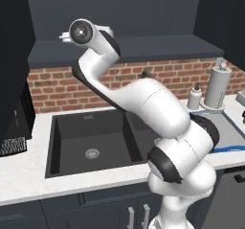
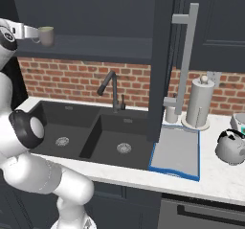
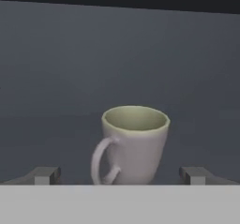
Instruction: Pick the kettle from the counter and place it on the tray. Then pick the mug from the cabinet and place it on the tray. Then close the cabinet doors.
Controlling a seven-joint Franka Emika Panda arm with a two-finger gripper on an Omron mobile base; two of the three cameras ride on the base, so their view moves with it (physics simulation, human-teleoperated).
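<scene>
While your gripper (image 3: 121,175) stands spread wide, gripping nothing, the mug (image 3: 131,143) sits upright between its fingertips (image 3: 46,175), untouched.

Left base view: looking from behind and left of the arm (image 1: 158,108), forward and down across the black double sink (image 1: 91,142) toward the brick wall (image 1: 52,86), tray (image 1: 225,127) at the right edge. Right base view: same tabletop (image 2: 215,177) seen from behind and right, arm at the lower left, tray and kettle (image 2: 231,146) nearer, open cabinet door (image 2: 162,55) standing mid-frame. Shared between both: sink, brick wall, tray, paper-towel roll (image 2: 199,102), cabinet shelf (image 2: 105,48). Hand view: riding close on the gripper (image 3: 121,175), facing level into the cabinet, mug (image 3: 133,141) near and centred, fingertips (image 3: 46,175) wide apart at the bottom.
</scene>
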